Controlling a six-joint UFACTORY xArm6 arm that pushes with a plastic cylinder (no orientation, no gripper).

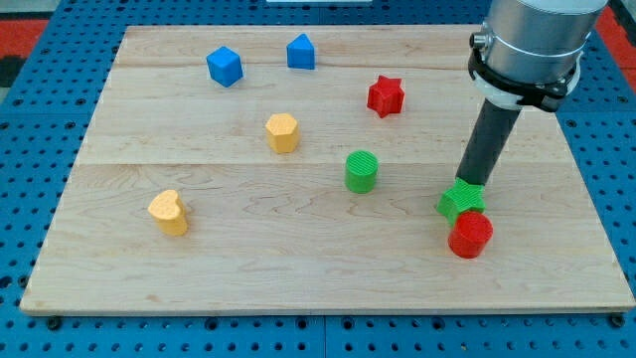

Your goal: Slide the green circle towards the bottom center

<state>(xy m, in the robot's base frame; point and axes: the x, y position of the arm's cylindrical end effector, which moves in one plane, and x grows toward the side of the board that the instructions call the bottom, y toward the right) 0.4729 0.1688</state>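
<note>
End effector is a bare rod, no jaws, so no open/closed state applies; it grips nothing, it only pushes. My tip [469, 185] sits at the view's right side of the bench [129, 268], right behind the green star block [461, 202], apparently touching its upper edge, though contact can't be confirmed from this angle. The red cylinder [470, 235] is pressed against the green star on its bottom side.

Green circle [362, 171] stands upright near the board's middle, slightly right of centre, clear of every other block. It lies to the view's left of my tip, a little higher in the view, well apart. It's round, so there's no long axis to worry about.

The target is bottom centre, so the push has to run toward the view's bottom and slightly left. That means my tip needs to get to the circle's top side first; from where it is now, a straight approach would shove the circle left, not down.

Route looks open: the red star [386, 95] is above and right of the circle, the yellow block [283, 132] up-left, both clear of the approach. Yellow heart [169, 212] and the two blue blocks [225, 67] [301, 52] are far off
</note>
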